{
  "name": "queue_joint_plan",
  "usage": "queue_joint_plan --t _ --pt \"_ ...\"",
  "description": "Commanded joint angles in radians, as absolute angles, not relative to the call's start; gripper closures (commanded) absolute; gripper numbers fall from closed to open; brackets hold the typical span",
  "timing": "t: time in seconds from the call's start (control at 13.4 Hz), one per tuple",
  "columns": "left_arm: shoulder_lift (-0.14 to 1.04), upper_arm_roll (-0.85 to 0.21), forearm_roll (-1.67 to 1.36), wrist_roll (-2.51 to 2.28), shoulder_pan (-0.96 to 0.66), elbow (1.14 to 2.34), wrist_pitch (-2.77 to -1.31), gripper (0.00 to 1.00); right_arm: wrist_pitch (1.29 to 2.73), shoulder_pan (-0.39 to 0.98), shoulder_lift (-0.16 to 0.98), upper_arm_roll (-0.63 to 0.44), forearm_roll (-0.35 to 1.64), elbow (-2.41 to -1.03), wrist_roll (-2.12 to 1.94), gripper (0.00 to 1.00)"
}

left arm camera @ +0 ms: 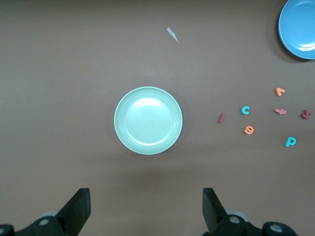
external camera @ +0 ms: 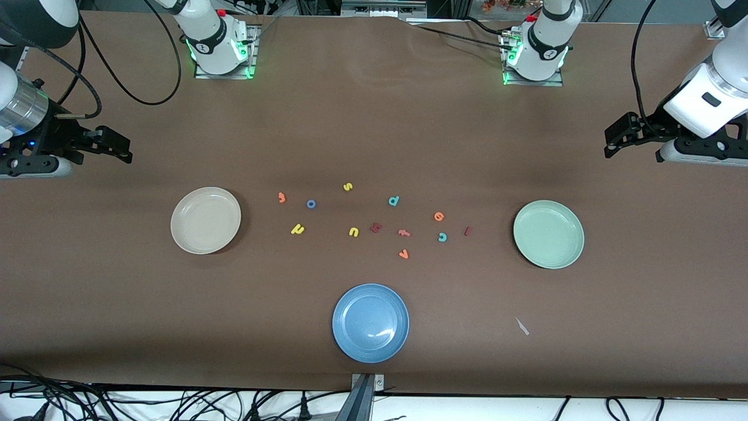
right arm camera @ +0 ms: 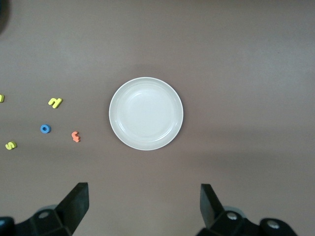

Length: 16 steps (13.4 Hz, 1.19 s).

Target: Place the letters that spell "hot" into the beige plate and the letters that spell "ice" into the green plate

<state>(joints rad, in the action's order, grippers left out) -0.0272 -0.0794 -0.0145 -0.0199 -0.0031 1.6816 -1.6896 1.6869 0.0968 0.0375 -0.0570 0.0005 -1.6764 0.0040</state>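
The beige plate (external camera: pixel 205 220) (right arm camera: pixel 145 113) lies toward the right arm's end, bare inside. Beside it are the yellow h (external camera: pixel 298 229) (right arm camera: pixel 54 102), blue o (external camera: pixel 311 204) (right arm camera: pixel 45 129) and orange t (external camera: pixel 281 197) (right arm camera: pixel 75 136). The green plate (external camera: pixel 549 234) (left arm camera: pixel 147 120) lies toward the left arm's end, also bare. Close by it are the dark red i (external camera: pixel 467 231) (left arm camera: pixel 221 118), teal c (external camera: pixel 442 237) (left arm camera: pixel 245 110) and orange e (external camera: pixel 439 216) (left arm camera: pixel 249 130). My left gripper (external camera: pixel 609 146) (left arm camera: pixel 146 196) hangs open above the table beside the green plate. My right gripper (external camera: pixel 125 151) (right arm camera: pixel 143 191) hangs open beside the beige plate.
A blue plate (external camera: pixel 370 323) sits nearest the front camera. Loose in the middle are a yellow s (external camera: pixel 347 186), teal d (external camera: pixel 394 201), yellow u (external camera: pixel 353 232), a dark red letter (external camera: pixel 376 227), a pink letter (external camera: pixel 404 233) and orange v (external camera: pixel 403 254). A paper scrap (external camera: pixel 522 326) lies near the green plate.
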Motion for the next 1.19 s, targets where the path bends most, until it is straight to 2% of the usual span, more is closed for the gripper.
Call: queue_joint_plan --t 0.0,1.12 --pt "-0.029 -0.081 -0.015 -0.023 -0.005 1.686 -1.701 0.00 1.683 0.097 0.034 -0.055 -0.015 -1.671 0.006 0.00" --pt "-0.026 -0.092 -0.017 -0.023 -0.003 1.694 -1.700 0.00 1.681 0.097 0.034 -0.055 -0.014 -1.672 0.009 0.00"
